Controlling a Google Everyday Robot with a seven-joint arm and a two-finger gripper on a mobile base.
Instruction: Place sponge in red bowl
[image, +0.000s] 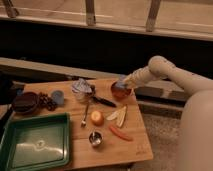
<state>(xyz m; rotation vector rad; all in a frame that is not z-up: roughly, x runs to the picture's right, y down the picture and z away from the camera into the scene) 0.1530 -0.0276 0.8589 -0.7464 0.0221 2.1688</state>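
Hovering at the counter's (131, 146) two o'clock edge, the hand (121, 82) sits over the red bowl (120, 92), holding the sponge (121, 80) above it; bare wood lies toward five o'clock, a green tray (35, 145) fills seven o'clock
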